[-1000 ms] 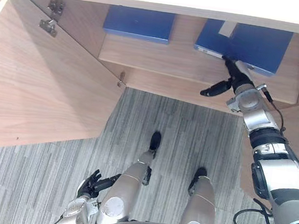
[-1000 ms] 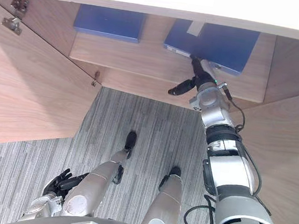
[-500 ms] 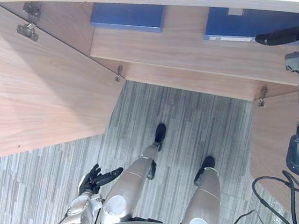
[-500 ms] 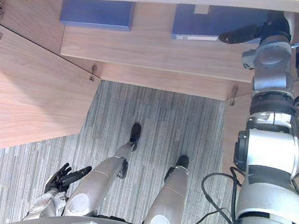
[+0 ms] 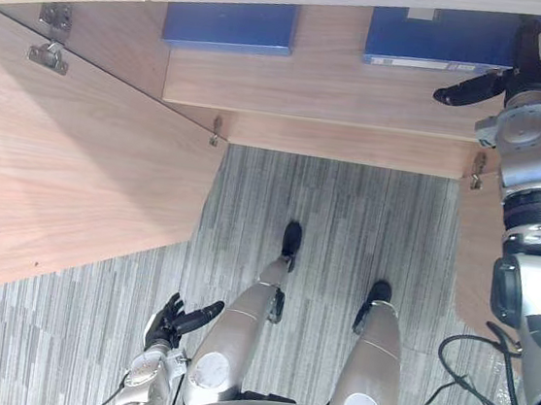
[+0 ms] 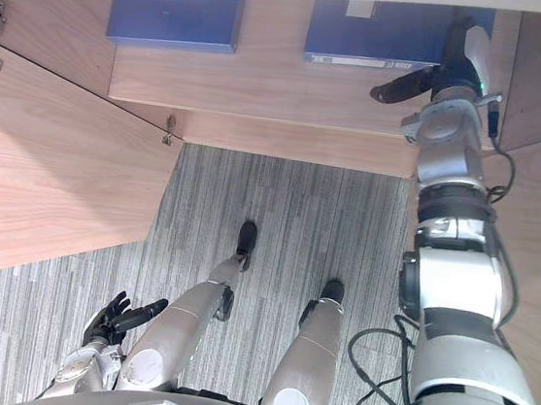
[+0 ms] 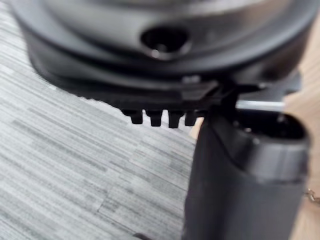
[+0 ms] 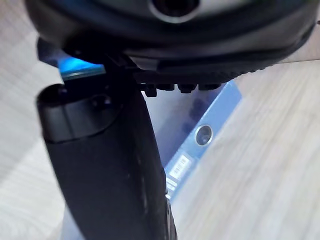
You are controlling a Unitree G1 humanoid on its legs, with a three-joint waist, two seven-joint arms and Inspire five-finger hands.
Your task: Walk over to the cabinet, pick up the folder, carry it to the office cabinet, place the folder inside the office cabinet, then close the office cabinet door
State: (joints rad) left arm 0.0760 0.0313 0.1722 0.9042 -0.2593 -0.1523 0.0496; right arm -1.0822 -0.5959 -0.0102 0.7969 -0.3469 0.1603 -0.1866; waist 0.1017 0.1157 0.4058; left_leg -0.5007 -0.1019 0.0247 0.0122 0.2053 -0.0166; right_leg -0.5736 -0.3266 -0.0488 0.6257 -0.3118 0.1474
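Here the folder (image 5: 436,41) lies flat on the shelf (image 5: 323,81) of the open cabinet, towards the shelf's right end and partly tucked under the cabinet's pale top edge. It is a deep blue, thick binder with its spine turned outward. Along that spine runs a lighter strip, and the right wrist view shows a round metal-rimmed hole (image 8: 204,134) in it and a small white label (image 8: 182,162) just beside. A pale tab sits on the blue cover near the back. The right hand (image 5: 524,65) is raised at the folder's right end, against or just beside it. Its thumb (image 5: 469,86) juts out straight to the left, in front of the spine and apart from it. The hand is not grasping the folder but merely lies by it. A second blue folder (image 5: 230,26) lies flat on the same shelf, well apart to the left. The left door (image 5: 79,171) is swung wide open, with a metal hinge (image 5: 48,55) near its upper corner, and the right door (image 5: 475,255) stands open behind the right arm. The left hand (image 5: 171,323) hangs low over the grey striped carpet (image 5: 337,220), released and holding nothing.
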